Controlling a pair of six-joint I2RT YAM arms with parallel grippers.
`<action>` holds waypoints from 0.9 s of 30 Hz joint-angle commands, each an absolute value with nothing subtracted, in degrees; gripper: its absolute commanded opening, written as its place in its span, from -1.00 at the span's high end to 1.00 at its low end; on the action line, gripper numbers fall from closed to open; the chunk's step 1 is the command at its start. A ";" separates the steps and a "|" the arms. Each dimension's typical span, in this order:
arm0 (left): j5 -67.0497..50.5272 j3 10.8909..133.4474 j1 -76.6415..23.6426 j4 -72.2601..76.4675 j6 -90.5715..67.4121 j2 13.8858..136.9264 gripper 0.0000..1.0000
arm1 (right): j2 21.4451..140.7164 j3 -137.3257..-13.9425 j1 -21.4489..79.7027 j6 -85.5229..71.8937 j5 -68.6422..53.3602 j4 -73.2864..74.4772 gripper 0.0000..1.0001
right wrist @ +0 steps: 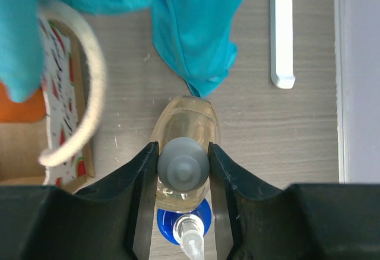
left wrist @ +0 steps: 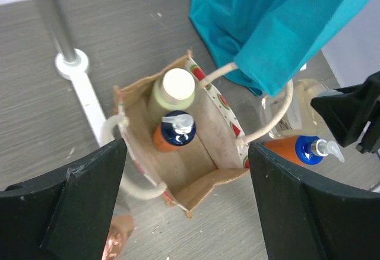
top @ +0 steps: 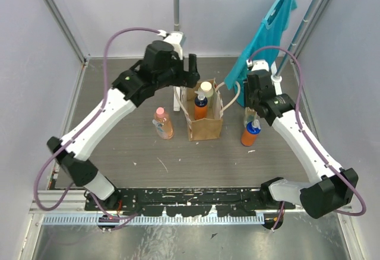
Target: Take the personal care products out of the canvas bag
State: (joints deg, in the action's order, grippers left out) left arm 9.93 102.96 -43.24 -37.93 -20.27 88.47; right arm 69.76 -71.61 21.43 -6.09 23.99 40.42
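The tan canvas bag (top: 205, 126) stands upright mid-table with its mouth open. Inside it are the pale green bottle with a cream cap (left wrist: 176, 86) and an orange bottle with a dark blue pump (left wrist: 176, 130). My left gripper (left wrist: 187, 153) is open and empty, hovering above the bag (left wrist: 196, 171). My right gripper (right wrist: 183, 153) is shut on the grey cap of the clear yellowish bottle (right wrist: 184, 120), right of the bag. The second orange bottle (top: 250, 134) stands just in front of it. The pink bottle (top: 163, 123) stands on the table left of the bag.
A teal t-shirt (top: 270, 31) hangs from a rack at the back right, its hem near the bag's rope handle (right wrist: 89, 88). The rack's white pole and foot (left wrist: 77, 64) stand just behind the bag. Another white foot (right wrist: 282, 34) lies at the far right.
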 commanded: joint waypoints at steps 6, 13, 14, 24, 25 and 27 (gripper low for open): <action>6.65 110.61 -44.83 -40.43 -19.35 102.21 -0.76 | 67.15 -65.15 19.48 -7.10 22.56 26.47 0.60; 10.40 112.41 -45.08 -44.69 -19.52 111.26 -0.59 | 68.21 -62.56 19.29 -8.83 21.09 26.29 0.54; 10.31 111.56 -45.09 -44.02 -19.51 111.61 -0.56 | 68.13 -62.50 19.25 -8.89 21.17 26.39 0.53; 10.10 107.64 -45.17 -40.04 -19.88 113.71 -0.25 | 68.27 -63.19 19.07 -9.11 21.50 28.48 -0.23; 10.15 107.19 -45.13 -39.42 -19.87 113.83 -0.25 | 68.13 -63.27 19.04 -9.21 21.50 28.61 -0.30; 10.11 106.29 -45.11 -38.15 -19.70 113.94 -0.25 | 67.91 -63.49 19.02 -9.33 21.29 28.92 -0.33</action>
State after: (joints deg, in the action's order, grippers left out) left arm 9.69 108.05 -44.91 -41.65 -19.77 113.08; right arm 69.73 -60.69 19.31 -8.91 20.03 32.42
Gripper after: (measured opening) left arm 0.627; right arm 0.650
